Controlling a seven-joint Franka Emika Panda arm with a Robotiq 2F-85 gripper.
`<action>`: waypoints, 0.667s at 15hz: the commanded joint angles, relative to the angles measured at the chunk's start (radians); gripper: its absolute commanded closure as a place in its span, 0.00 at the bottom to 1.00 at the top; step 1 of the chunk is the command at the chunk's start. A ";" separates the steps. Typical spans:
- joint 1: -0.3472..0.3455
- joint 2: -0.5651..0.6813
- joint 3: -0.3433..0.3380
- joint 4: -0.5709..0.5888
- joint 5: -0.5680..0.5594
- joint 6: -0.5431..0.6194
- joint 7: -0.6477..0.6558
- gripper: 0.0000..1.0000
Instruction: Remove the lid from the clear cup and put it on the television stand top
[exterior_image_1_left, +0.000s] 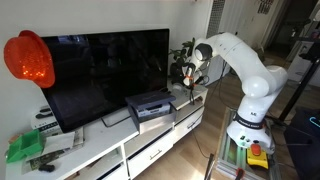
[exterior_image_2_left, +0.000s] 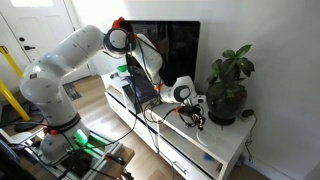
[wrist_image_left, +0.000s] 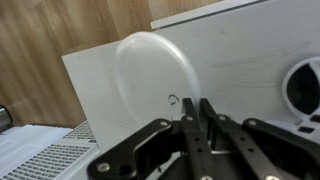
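Closest to the wrist camera are the two dark fingers (wrist_image_left: 208, 128) of my tool (wrist_image_left: 192, 108), slightly apart with a narrow gap showing between the jaws. They are just above the edge of the lid (wrist_image_left: 150, 80), a thin, round, translucent disc that lies flat on the desk, with a small dark mark near its lower right. Through it and around it I see the white top of the desk (wrist_image_left: 250, 50). One desk edge runs along the left of the lid, and the wooden floor (wrist_image_left: 40, 40) shows beyond it. At the right edge of that view is a pale round rim, which looks like the clear cup (wrist_image_left: 305, 90). It stands on the desk apart from the lid, and I cannot make out more of it.

In both exterior views my tool (exterior_image_1_left: 190, 78) (exterior_image_2_left: 196, 113) hangs low over the end of the desk (exterior_image_2_left: 215, 148), just beside the potted plant (exterior_image_2_left: 227, 85). The lid shows in the second one, just below my fingers, but the cup is too small to pick out there. The grey box-shaped device (exterior_image_1_left: 150, 105) sits nearer the middle of the desk, in front of the television (exterior_image_1_left: 105, 65).
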 joint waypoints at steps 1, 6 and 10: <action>-0.018 0.024 0.012 0.053 0.075 0.033 -0.071 0.57; 0.028 -0.047 -0.023 -0.002 0.086 0.021 -0.107 0.23; 0.110 -0.081 -0.124 -0.028 0.053 -0.111 -0.069 0.00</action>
